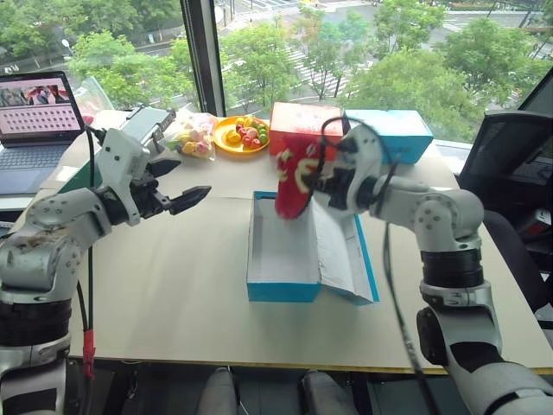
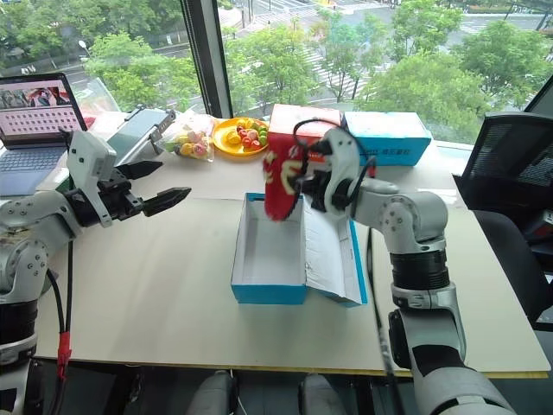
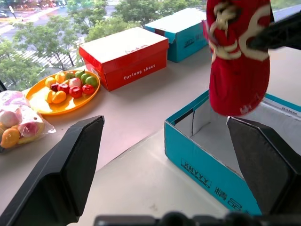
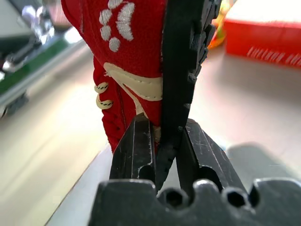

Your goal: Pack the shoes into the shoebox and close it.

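The right gripper [image 4: 165, 141] is pinching one red sneaker [image 1: 295, 177] by its dark sole, its two fingers closed tight on the sole's edge, as the right wrist view shows. The sneaker is hanging nearly upright, toe down, over the far end of the open blue shoebox [image 1: 282, 290], and whether its toe is touching the white lining cannot be told. The shoebox is sitting near the middle of the tabletop [image 1: 173, 294], its short front wall facing the near edge and its hinged lid [image 1: 346, 255] lying open flat on the table along its right side.

The left gripper [image 1: 177, 186] is hovering above the left half of the tabletop, well apart from the shoebox, with its fingers spread wide and holding nothing; it is pointing roughly level toward the sneaker.

Along the far edge of the tabletop a red box [image 3: 124, 56] is standing just behind the sneaker, with a paler blue box [image 3: 181, 30] beside it toward the far right corner. An orange plate of fruit [image 1: 239, 136] is lying to the left of the red box, and a clear bag of fruit [image 1: 190, 138] is sitting next to the plate. A laptop [image 1: 34, 121] is standing open past the far left corner.
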